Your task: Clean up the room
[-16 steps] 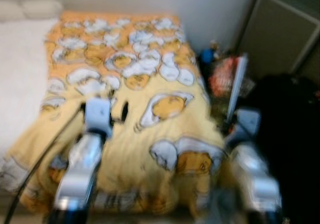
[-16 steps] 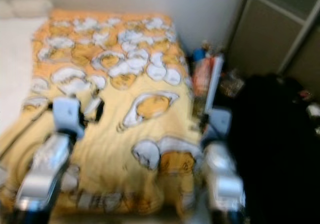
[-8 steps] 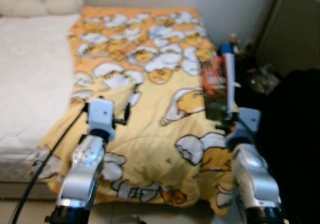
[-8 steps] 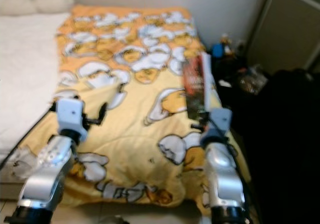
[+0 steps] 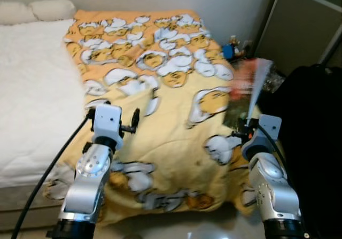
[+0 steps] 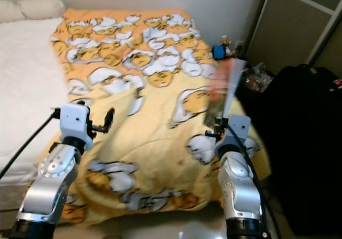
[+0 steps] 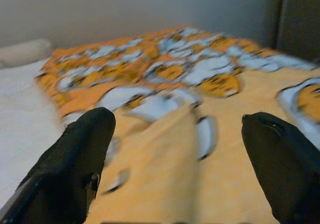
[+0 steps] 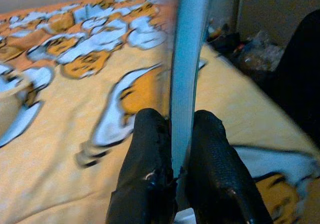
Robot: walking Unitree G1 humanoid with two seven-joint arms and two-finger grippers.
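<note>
My right gripper [image 8: 176, 134] is shut on the lower edge of a thin book [image 5: 248, 86] with a reddish cover and a pale spine [image 8: 187, 58]. It holds the book upright over the right side of a bed covered by a yellow cartoon-print blanket [image 5: 171, 132]. My left gripper [image 7: 180, 149] is open with nothing between its fingers, and it hovers low over the blanket's left part [image 5: 129, 124].
A white mattress [image 5: 32, 89] with pillows [image 5: 51, 9] lies on the left. A large black object [image 5: 315, 132] stands to the right of the bed. Small clutter [image 5: 235, 46] sits by the wall near a wardrobe door [image 5: 304, 25]. The bed's foot edge is just in front of me.
The whole view has swung and sharpened as the camera moved. The book stays in my right gripper and now leans a little to the right. My left gripper is still open.
</note>
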